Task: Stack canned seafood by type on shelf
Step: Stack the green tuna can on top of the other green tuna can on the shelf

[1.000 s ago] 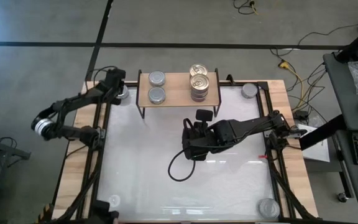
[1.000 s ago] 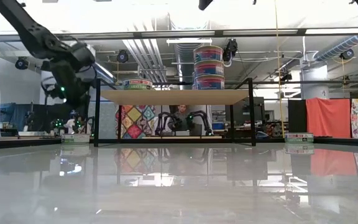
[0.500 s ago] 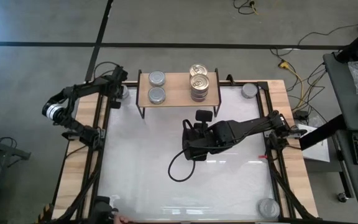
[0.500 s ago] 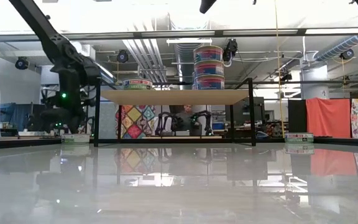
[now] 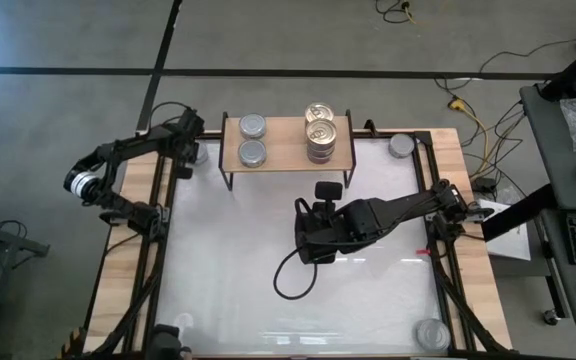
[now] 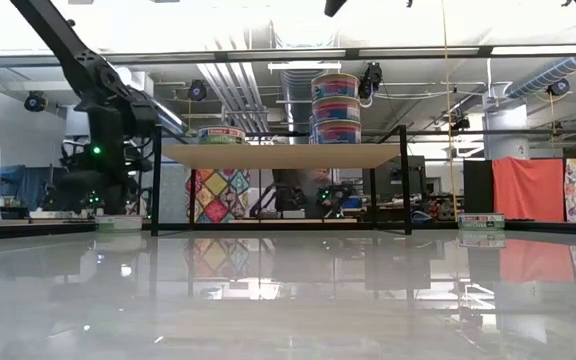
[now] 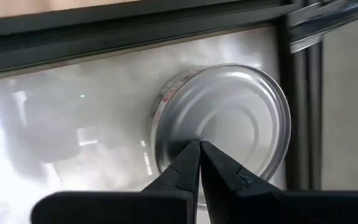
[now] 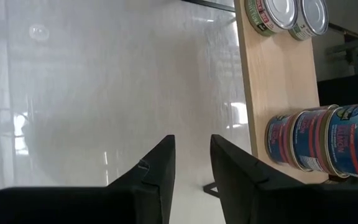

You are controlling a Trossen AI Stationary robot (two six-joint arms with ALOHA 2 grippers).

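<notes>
The shelf (image 5: 286, 143) stands at the table's far edge. On its left part two silver-lidded cans (image 5: 253, 138) sit side by side. On its right part gold-lidded cans (image 5: 318, 132) are stacked three high (image 6: 335, 107). A loose silver can (image 7: 229, 124) rests flat on the table's far left corner. My left gripper (image 7: 199, 148) is shut and points steeply down over it. My right gripper (image 8: 190, 143) hangs open and holds nothing high over the table's middle (image 5: 325, 192), facing the shelf. My left gripper has its shut fingertips (image 7: 191, 155) over the silver can's lid (image 7: 241, 118), close to the rim, coming from above at a slant. Whether they touch the lid, I cannot tell. The can lies flat on the table.
Single silver cans sit at the table's far right corner (image 5: 400, 145) and near right corner (image 5: 430, 333). The white tabletop is edged by black rails (image 5: 128, 250). A black cable (image 5: 293, 280) loops below the right arm. Thin black legs (image 6: 155, 190) carry the shelf.
My left gripper has tipped from a shallow slant to pointing steeply down. It has sunk slightly toward the silver can at the far left corner and stayed shut.
</notes>
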